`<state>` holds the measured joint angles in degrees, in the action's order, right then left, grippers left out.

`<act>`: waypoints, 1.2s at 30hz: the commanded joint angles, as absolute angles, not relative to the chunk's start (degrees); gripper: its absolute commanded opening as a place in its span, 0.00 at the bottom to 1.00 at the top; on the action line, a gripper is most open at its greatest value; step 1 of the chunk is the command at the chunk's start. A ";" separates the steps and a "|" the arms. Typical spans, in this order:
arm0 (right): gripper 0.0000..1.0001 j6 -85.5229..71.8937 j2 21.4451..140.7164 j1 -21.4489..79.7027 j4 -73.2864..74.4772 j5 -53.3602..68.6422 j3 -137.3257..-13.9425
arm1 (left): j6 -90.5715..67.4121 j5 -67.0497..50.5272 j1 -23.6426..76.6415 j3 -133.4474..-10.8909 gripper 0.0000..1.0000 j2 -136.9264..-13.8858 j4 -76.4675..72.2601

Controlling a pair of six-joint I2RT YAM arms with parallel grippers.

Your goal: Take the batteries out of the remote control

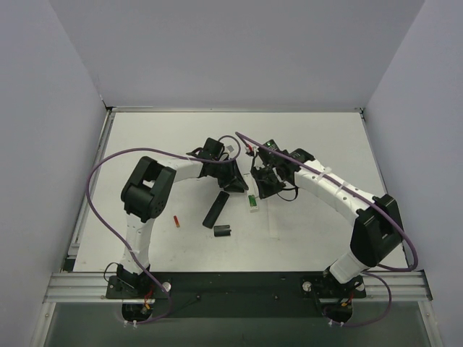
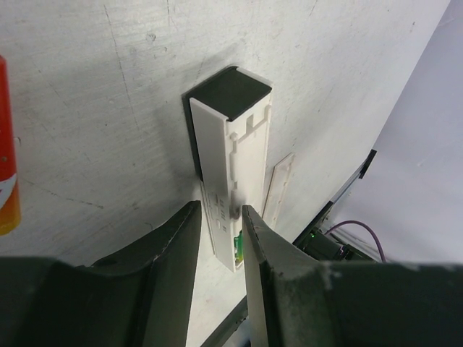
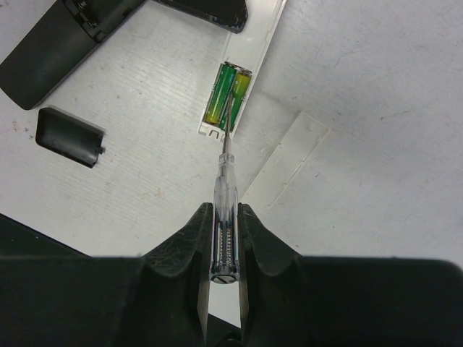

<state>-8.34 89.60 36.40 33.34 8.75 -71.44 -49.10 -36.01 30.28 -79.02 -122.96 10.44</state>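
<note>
white remote (image 1: 252,194) lay near the middle of the worktop (image 1: 318,137) with its battery bay open. left gripper (image 2: 221,217) was narrowed down onto the middle part of the remote, with a finger against each long side, so it was clamped on it. right gripper (image 3: 225,217) was pinched tight on a clear-handled screwdriver (image 3: 226,189). the screwdriver's shaft reached into the bay, with its tip between the two green batteries (image 3: 221,92). those sat side by side inside the remote. couldn't tell if the tip actually touched either one. one red battery (image 1: 176,221) lay loose on the worktop toward the near left corner, well apart from the white remote. the left wrist view caught it at the frame's left border. a long white strip (image 3: 286,160) lay flat just beside the remote. a black remote (image 1: 215,209) lay tilted just on the left-edge side of the white one. a short black block (image 1: 222,230) sat by its near end, closer to the near edge.
</note>
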 commanded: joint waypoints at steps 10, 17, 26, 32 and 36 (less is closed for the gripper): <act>0.00 -6.68 92.64 36.04 32.61 10.19 -68.82 | -49.48 -36.65 30.41 -79.54 0.39 -123.84 8.61; 0.00 -6.33 91.76 31.82 27.87 20.11 -65.57 | -49.57 -37.00 30.50 -78.40 0.39 -124.28 8.00; 0.00 -5.80 91.93 28.04 24.96 25.31 -62.76 | -49.75 -37.53 30.59 -77.52 0.34 -124.37 7.65; 0.00 -6.24 90.35 25.40 22.33 27.16 -59.77 | -49.75 -37.62 30.59 -77.34 0.34 -123.66 7.73; 0.00 -5.98 88.60 24.52 21.18 28.74 -58.80 | -50.10 -37.88 30.59 -77.34 0.34 -122.87 7.65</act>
<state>-6.39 91.07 25.41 21.67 28.67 -60.38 -49.80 -37.01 30.22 -78.24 -123.46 7.49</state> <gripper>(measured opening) 0.116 0.347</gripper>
